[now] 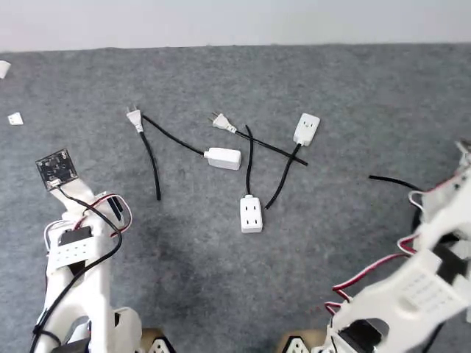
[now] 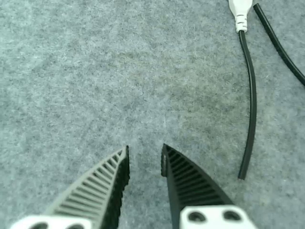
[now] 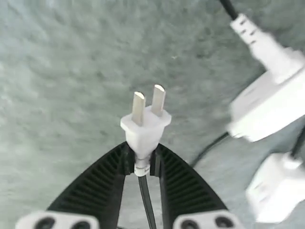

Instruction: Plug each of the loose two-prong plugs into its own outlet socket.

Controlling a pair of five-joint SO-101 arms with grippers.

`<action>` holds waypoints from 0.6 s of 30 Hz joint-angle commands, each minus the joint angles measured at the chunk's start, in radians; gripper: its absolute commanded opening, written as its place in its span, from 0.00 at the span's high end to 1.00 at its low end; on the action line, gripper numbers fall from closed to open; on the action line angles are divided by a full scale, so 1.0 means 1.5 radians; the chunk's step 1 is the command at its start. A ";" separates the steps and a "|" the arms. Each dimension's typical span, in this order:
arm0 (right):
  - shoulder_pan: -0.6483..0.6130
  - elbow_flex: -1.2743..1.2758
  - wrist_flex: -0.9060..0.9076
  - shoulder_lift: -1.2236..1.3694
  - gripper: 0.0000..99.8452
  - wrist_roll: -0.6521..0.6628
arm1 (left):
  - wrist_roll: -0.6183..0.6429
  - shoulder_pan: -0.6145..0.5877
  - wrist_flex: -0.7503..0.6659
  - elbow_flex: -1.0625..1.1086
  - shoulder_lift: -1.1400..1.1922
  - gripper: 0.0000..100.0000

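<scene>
Right wrist view: right gripper [image 3: 142,155] clamped on white held plug [image 3: 145,128], pinching its base where black cord exits; prongs point away from fingers, over grey mat [image 3: 71,71]. Left wrist view: left gripper [image 2: 144,153] part open, narrow gap, nothing held, above mat. High view: far-left plug [image 1: 133,115] and middle plug [image 1: 218,120] lie loose at far side. Three white sockets mid-table: left socket [image 1: 223,158], far socket [image 1: 307,129], near socket [image 1: 251,213]. Black cords cross between them.
</scene>
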 commanded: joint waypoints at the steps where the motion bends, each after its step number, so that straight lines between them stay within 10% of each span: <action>1: 0.032 0.056 -0.079 -0.049 0.99 0.169 | -0.006 -0.003 0.002 -0.031 -0.006 0.90; 9: 0.041 0.138 -0.176 -0.033 0.78 0.338 | -0.006 -0.003 0.002 -0.031 -0.006 0.90; 18: 0.121 0.135 -0.065 -0.044 0.85 0.439 | -0.006 -0.003 0.002 -0.032 -0.006 0.90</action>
